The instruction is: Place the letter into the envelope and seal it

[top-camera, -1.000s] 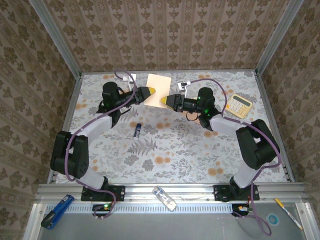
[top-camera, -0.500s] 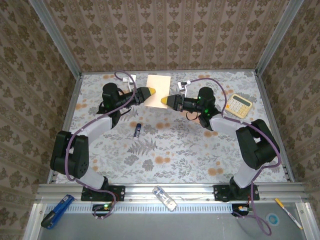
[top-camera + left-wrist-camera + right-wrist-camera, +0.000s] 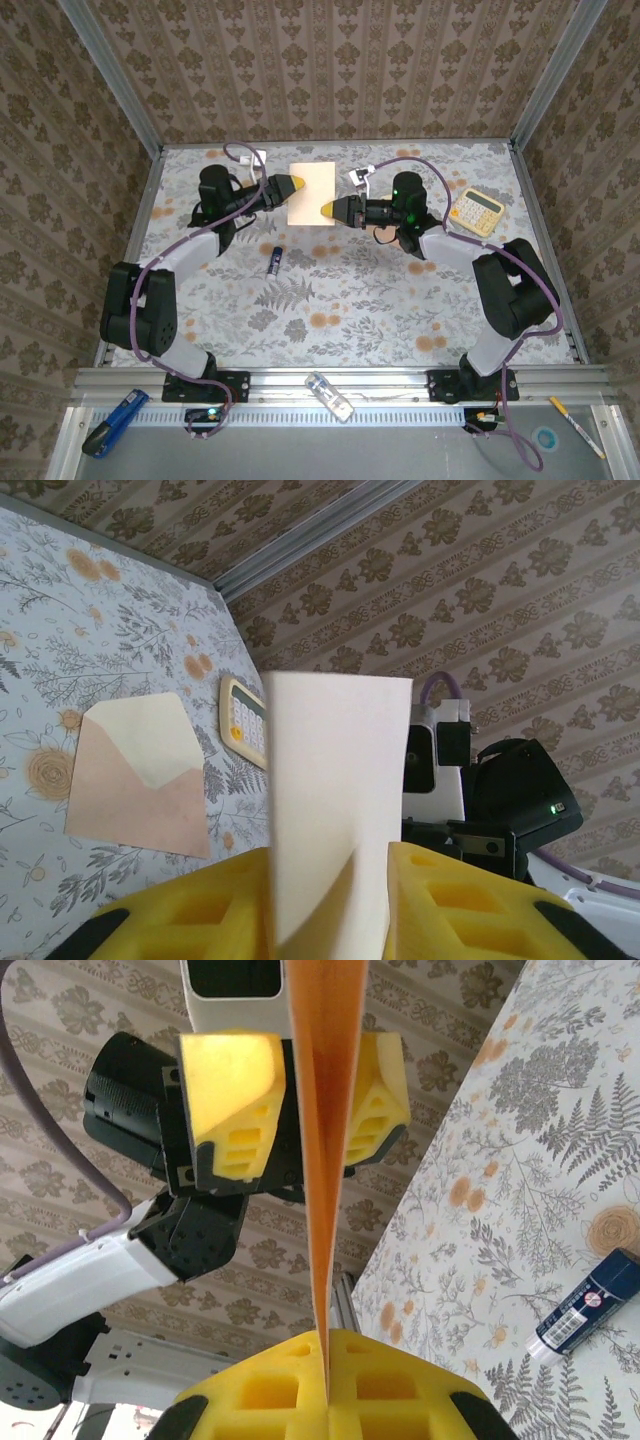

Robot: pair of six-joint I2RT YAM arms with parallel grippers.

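- The hold has changed hands. The right gripper, loose a second ago, is now pressed together on the letter. The sheet's edge vanishes into the seam between its yellow fingers.
- The left gripper has gone the other way. Its pads now stand apart, one on each face of the sheet, and no longer pinch it.
- The letter has shifted too. It lay mostly beyond both sets of fingertips and now hangs between them. The left fingertips are on one long edge, toward its far corner, and the right fingertips are on the opposite long edge, toward its near corner.
- For the task, this looks like a completed handover: the right arm alone carries the sheet. The left is free, probably to tend the envelope. Insertion has not begun and sealing is not yet possible.
- The letter is held roughly flat with its broad face up, and the right wrist camera sees it edge-on. Its long axis runs crosswise to the line joining the two sets of fingertips. One short end points to the far side and the other to the near side.
- The envelope lies flat on the table, beneath and beyond the left fingertips, apart from the letter. Its pale flap is folded out, away from the body. Its mouth is uncovered.
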